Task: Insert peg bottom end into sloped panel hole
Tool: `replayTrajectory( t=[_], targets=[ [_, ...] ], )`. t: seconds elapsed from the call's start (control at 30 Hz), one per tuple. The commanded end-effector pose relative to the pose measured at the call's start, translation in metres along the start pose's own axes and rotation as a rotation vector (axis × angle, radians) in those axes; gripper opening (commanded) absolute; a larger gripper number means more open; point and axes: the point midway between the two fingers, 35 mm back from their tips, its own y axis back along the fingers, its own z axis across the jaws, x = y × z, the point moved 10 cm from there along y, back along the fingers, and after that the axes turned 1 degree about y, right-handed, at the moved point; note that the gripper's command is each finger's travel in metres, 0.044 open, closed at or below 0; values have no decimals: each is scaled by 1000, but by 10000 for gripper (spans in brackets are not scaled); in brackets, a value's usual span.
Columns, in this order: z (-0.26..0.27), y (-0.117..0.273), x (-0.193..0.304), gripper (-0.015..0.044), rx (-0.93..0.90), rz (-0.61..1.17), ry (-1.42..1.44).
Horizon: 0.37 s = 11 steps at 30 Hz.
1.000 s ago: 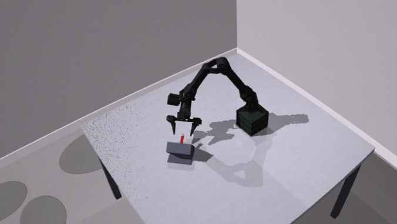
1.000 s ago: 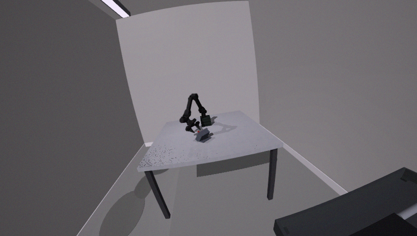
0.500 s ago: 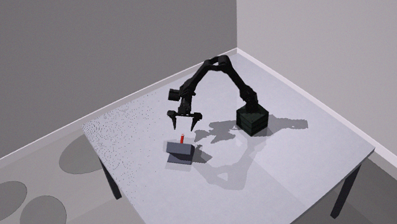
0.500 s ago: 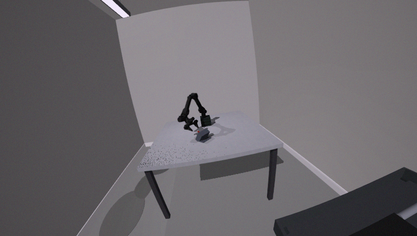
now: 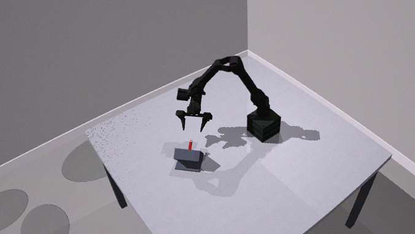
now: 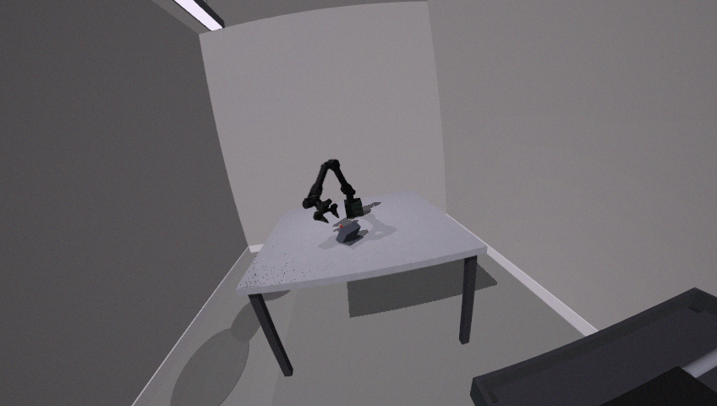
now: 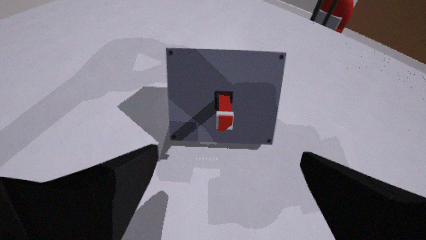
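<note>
Now the peg (image 5: 190, 144) (image 6: 341, 227) (image 7: 225, 114) stands with its lower end in the hole (image 7: 217, 102) of the sloped panel (image 5: 189, 154) (image 6: 348, 232) (image 7: 250, 115). My gripper (image 5: 192, 131) (image 6: 332, 219) (image 7: 229, 155) is opened almost to its full width and holds nothing; it hangs apart from the peg. I judge that only the moving away is left. I should go back along the direction of the hole, slowly, with the fingers wide, and not turn the wrist until the tips are well free, because a sideways touch could tilt the peg. How deep the peg sits, I cannot tell.

The peg is a red bar with flat sides and a pale band near its outer end. The panel is a grey-blue, smooth-looking plate, nearly square, with a small dark dot at each corner. The fingers are matt black and become narrow toward the tips.
</note>
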Motion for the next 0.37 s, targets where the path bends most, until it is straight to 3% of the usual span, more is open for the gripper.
replayTrajectory(
  t=[0.0,0.33],
  targets=[
    [-1,6,-1,440,1,-4,5],
    [0,17,0,440,1,-4,5]
  ],
)
